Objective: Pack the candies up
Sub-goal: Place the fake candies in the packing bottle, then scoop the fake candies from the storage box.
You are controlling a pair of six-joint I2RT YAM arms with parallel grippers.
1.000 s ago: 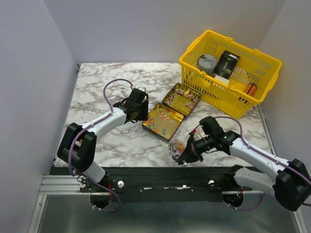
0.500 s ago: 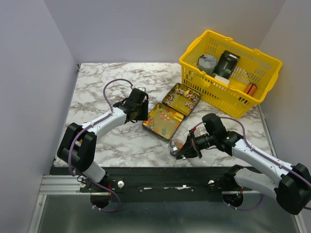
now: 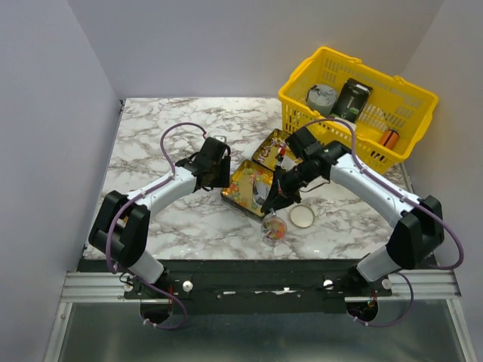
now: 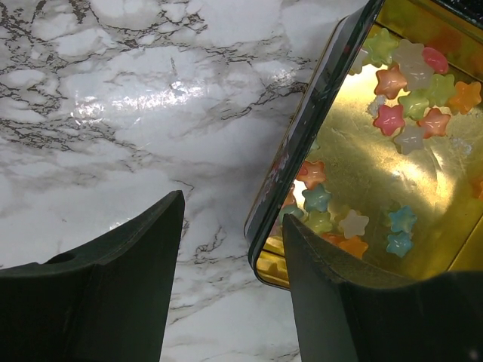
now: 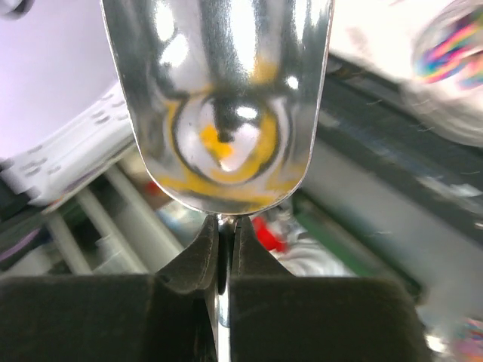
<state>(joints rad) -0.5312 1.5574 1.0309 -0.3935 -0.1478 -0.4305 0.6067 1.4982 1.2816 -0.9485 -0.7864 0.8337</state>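
Observation:
An open gold tin [image 3: 243, 197] lies mid-table, and small coloured candies [image 3: 253, 182] lie in both of its halves. They look star-shaped [image 4: 392, 113] in the left wrist view. My left gripper [image 3: 215, 172] [image 4: 234, 211] is open at the tin's left wall [image 4: 302, 143], one finger outside and one over the inside. My right gripper [image 3: 278, 192] [image 5: 225, 226] is shut on the handle of a shiny metal spoon [image 5: 219, 98] [image 3: 269, 209]. It hangs over the tin's near corner, pointing away from a clear jar [image 3: 273, 229] of mixed candies.
A white round lid [image 3: 302, 217] lies on the marble just right of the jar. A yellow basket [image 3: 392, 143] at the back right holds a tin, a dark packet and an orange cylinder [image 3: 388, 139]. The black rail [image 3: 241, 271] runs along the near edge.
My right arm has swung from the near edge up and left over the tin, carrying the spoon. The white lid beside the jar has come into view. The left arm has not moved.

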